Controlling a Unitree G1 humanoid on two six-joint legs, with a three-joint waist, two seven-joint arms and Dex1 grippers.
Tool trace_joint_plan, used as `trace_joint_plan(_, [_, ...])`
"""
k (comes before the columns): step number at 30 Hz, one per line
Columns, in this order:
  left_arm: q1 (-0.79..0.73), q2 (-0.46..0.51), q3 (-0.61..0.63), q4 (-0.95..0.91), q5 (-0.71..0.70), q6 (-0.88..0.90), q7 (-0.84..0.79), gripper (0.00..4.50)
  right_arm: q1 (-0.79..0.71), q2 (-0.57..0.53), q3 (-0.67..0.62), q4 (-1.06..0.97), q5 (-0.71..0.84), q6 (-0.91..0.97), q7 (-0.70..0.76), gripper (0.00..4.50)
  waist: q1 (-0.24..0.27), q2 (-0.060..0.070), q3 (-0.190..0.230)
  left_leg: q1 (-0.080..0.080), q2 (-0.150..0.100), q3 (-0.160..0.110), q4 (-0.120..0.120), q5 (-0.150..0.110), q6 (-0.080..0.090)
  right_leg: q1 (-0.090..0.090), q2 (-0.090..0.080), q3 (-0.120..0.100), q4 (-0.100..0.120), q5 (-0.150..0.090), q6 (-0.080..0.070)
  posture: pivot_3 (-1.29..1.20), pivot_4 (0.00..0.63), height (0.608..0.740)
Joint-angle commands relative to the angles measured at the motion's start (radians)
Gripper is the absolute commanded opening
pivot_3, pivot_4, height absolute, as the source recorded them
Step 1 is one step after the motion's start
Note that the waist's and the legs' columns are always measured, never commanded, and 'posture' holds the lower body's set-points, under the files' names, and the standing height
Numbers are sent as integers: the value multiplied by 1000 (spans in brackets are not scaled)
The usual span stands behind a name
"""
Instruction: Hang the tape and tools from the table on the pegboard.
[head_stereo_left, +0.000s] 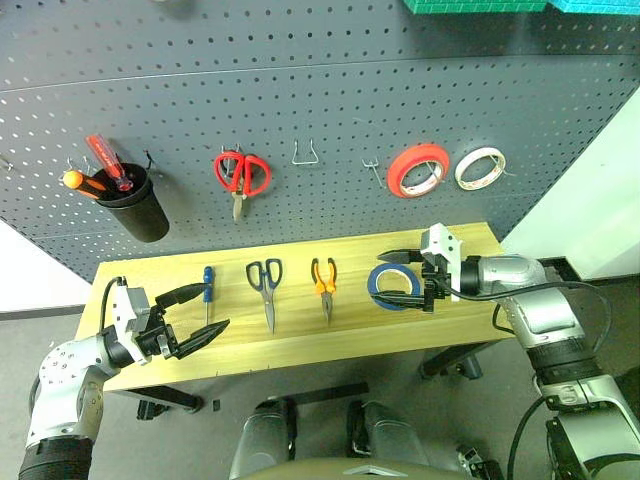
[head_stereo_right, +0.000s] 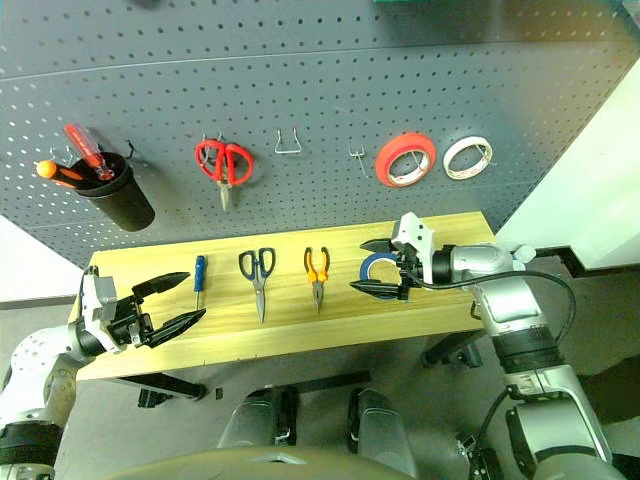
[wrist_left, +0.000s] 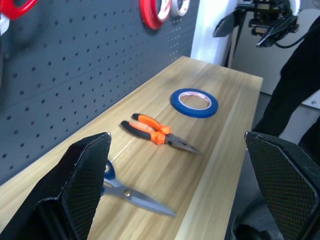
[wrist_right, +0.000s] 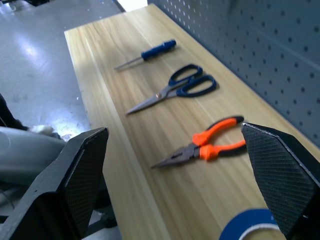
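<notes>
Two pincers, left (head_stereo_left: 193, 312) and right (head_stereo_left: 408, 275), gape apart; tape (head_stereo_left: 394, 286), pliers (head_stereo_left: 323, 282), scissors (head_stereo_left: 266, 284) and screwdriver (head_stereo_left: 208, 289) lie on the counter (head_stereo_left: 300, 338).

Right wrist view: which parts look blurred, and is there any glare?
Right wrist view: the screwdriver and scissors far along the table look soft; the floor beside it shows a bright reflection. Left wrist view: the scissors blades are smeared.
</notes>
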Motion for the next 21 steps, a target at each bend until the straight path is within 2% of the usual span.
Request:
trace_joint_plan(1, [-9, 24, 18, -21, -5, 2, -1, 4492, 7, -12, -29, -46, 22, 2, -5, 4500, 0, 0, 1, -1, 0, 0, 0, 0, 0, -1, 0, 0, 0, 0, 0, 115, 184, 740])
trace_joint_plan(8, [-14, 22, -5, -55, -3, 34, 10, 4492, 22, 16, -29, -63, 25, 27, -64, 4500, -2, -1, 2, -1, 0, 1, 0, 0, 0, -2, 0, 0, 0, 0, 0, 97, 162, 740])
trace_joint_plan(13, [-23, 28, -8, -56, -5, 47, 0, 4492, 52, -3, -38, -89, 27, 48, -71, 4500, -2, -1, 2, -1, 0, 1, 0, 0, 0, -2, 0, 0, 0, 0, 0, 90, 144, 740])
trace_joint_plan(21, [-95, 1, -73, 1, 38, 36, -23, 4492, 71, -40, -30, -47, -7, 7, -59, 4500, -5, -1, 2, -1, -1, 1, 1, 0, 0, -2, 0, 0, 0, 0, 0, 34, 163, 740])
